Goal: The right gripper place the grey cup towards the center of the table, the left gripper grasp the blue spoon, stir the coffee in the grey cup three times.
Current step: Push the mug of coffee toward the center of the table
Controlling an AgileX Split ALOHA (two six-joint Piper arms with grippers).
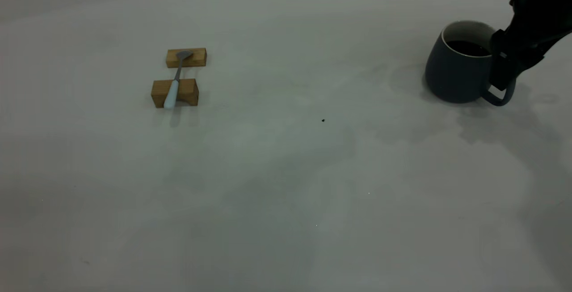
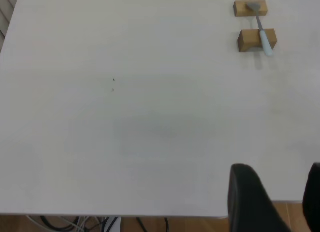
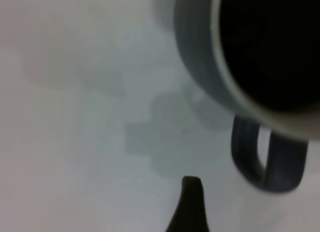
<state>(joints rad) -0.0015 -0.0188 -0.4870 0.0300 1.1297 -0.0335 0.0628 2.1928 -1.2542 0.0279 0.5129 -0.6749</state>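
Note:
The grey cup [image 1: 453, 70] stands at the far right of the table [image 1: 286, 171], with dark coffee [image 1: 467, 48] inside and its handle [image 1: 499, 99] facing the front right. My right gripper [image 1: 504, 74] hangs just over that handle, open. The right wrist view shows the cup [image 3: 197, 57], its handle [image 3: 270, 164] and one black finger [image 3: 191, 207] beside the handle, not touching it. The blue spoon [image 1: 172, 91] lies across two wooden blocks at the left. My left gripper [image 2: 280, 189] is open over the table edge, far from the spoon [image 2: 264, 38].
Two brown wooden blocks [image 1: 186, 57] [image 1: 175, 92] carry the spoon, one under its bowl and one under its handle. A tiny dark speck [image 1: 323, 120] lies near the table's middle. Cables and wooden floor [image 2: 75, 223] show beyond the table edge.

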